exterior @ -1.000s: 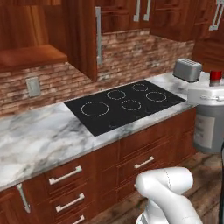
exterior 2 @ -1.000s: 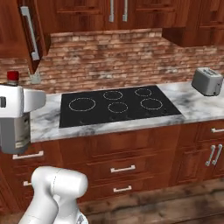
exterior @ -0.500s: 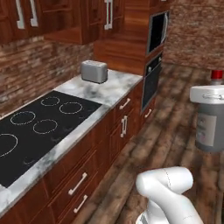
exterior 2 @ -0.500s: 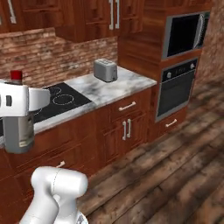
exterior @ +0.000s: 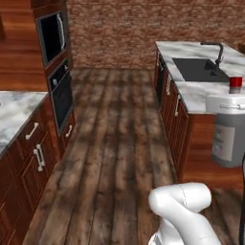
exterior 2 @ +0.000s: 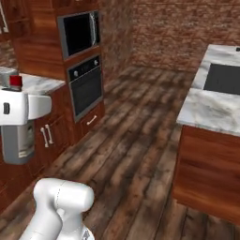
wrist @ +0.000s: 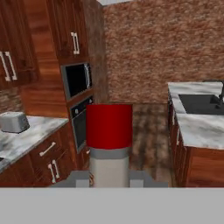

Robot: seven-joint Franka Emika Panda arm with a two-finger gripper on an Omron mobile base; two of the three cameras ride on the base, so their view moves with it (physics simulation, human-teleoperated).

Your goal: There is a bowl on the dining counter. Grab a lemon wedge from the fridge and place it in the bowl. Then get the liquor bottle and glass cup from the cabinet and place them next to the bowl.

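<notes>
My gripper is shut on the liquor bottle, a grey bottle with a red cap, held upright at the right edge of the left base view. In the right base view the same liquor bottle hangs at the far left under the white hand of the gripper. In the hand view the red cap and grey neck of the bottle stand between the fingers of the gripper. The bowl, lemon wedge and glass cup are out of view.
A marble island counter with a sink and faucet lies to the right. A wall oven and microwave stand in the wooden cabinets on the left, with a toaster on the counter. Open wooden floor runs between them.
The whole picture has swung right from the cooktop counter to the oven wall and island, so the base has turned. The bottle stays in the gripper.
</notes>
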